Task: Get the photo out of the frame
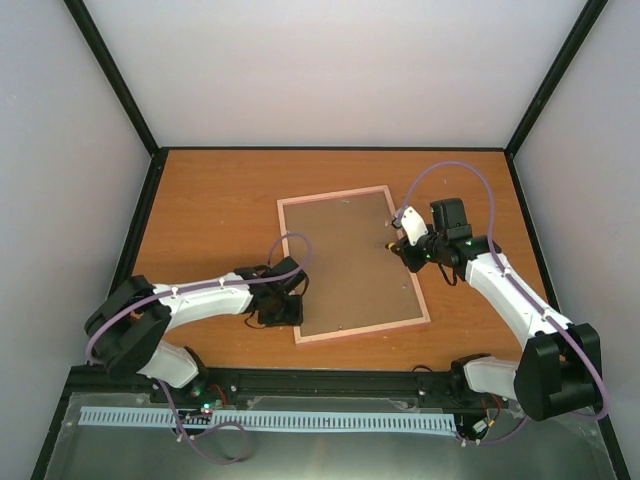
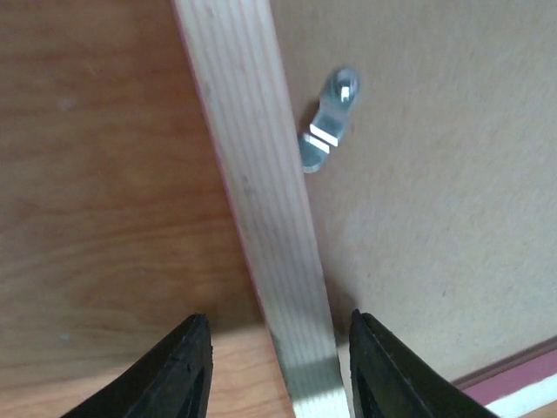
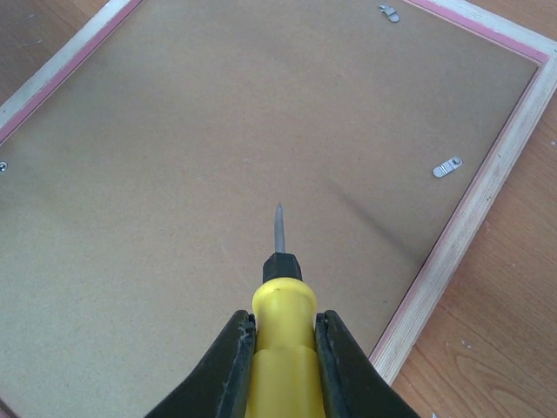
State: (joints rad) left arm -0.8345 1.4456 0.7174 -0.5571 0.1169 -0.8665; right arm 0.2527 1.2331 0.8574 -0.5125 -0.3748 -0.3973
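Frame (image 1: 363, 331), one only, lies back-up on the table (image 1: 210, 220). Left gripper (image 2: 278, 348) stands open astride its wooden edge; right gripper (image 3: 284, 324) clamps one yellow screwdriver (image 3: 282, 300) above the brown backing board (image 3: 218, 131).

The frame (image 1: 365, 331) shows pale, straight-grained wood with a pink strip along its inner edge, and the backing board (image 1: 350, 262) is plain brown, perhaps faintly speckled. The table (image 1: 210, 215) is orange-brown woodgrain; the screwdriver (image 3: 283, 344) has a yellow handle, black collar and grey shaft.
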